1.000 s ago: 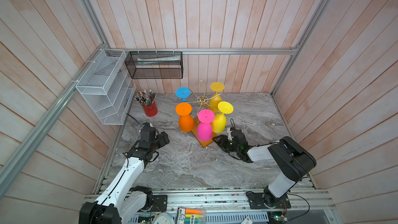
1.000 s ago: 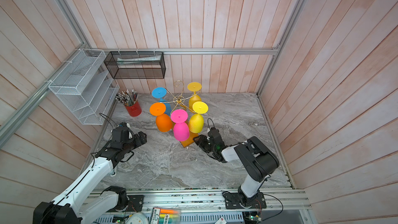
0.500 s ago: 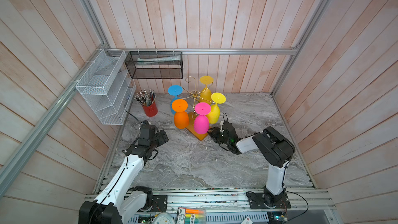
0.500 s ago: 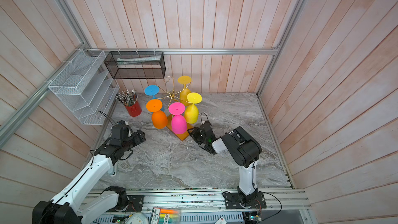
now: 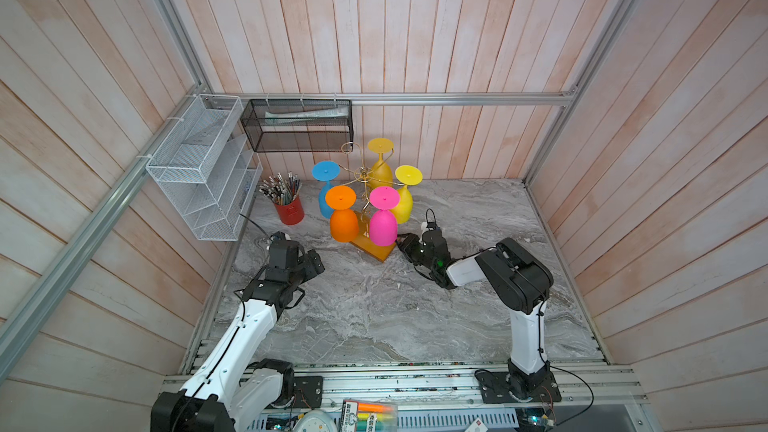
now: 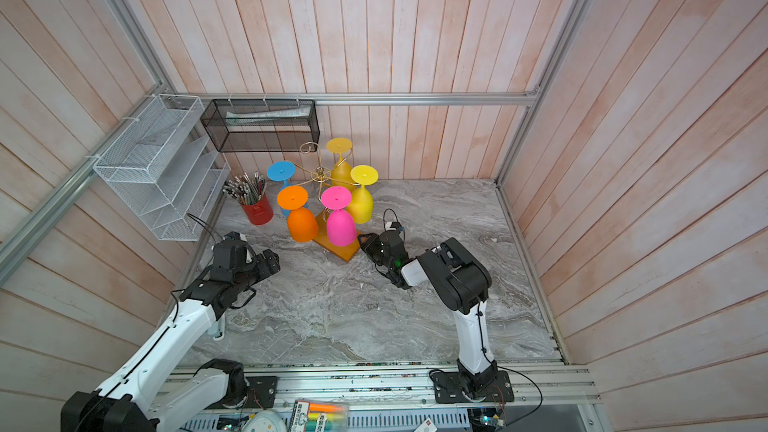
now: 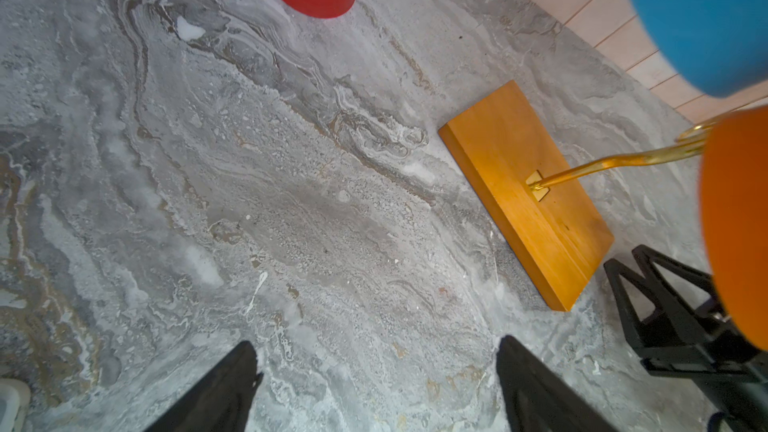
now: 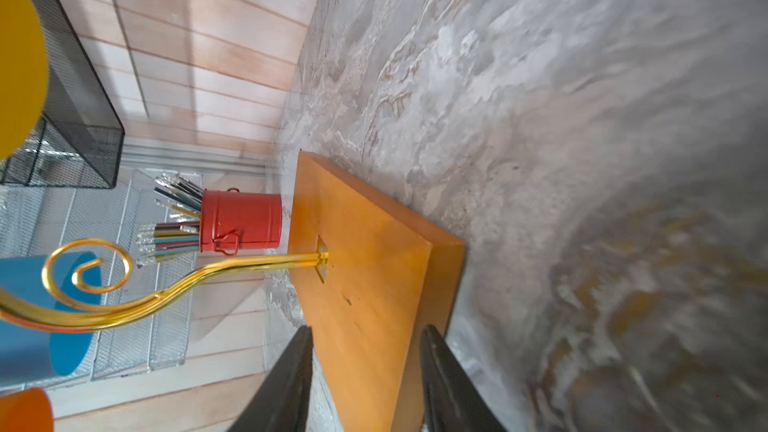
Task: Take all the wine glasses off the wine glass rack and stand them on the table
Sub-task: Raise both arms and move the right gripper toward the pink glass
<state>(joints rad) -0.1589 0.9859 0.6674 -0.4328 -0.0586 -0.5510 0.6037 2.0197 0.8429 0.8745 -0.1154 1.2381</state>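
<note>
The wine glass rack (image 5: 365,173), gold wire on an orange-brown wooden base (image 6: 336,249), stands at the back of the table in both top views. Several wine glasses hang upside down from it: blue (image 5: 325,203), orange (image 5: 344,224), pink (image 5: 382,228) and two yellow ones (image 5: 403,209). My right gripper (image 5: 401,241) is part open, closing around the base's near corner; in the right wrist view the wood (image 8: 365,263) fills the gap between the fingers (image 8: 291,367). My left gripper (image 5: 311,261) hovers open left of the rack, with only bare table between its fingers (image 7: 536,388).
A red cup of pencils (image 5: 289,209) stands left of the rack. A white mesh shelf (image 5: 199,168) and a black mesh basket (image 5: 297,124) hang on the back left walls, the basket just above the rack's far arms. Wood walls enclose the marble table (image 5: 374,317).
The rack with its glasses has slid back and left toward the wall, my right gripper moving with it at the base corner, jaws narrowing. The left arm has barely moved.
</note>
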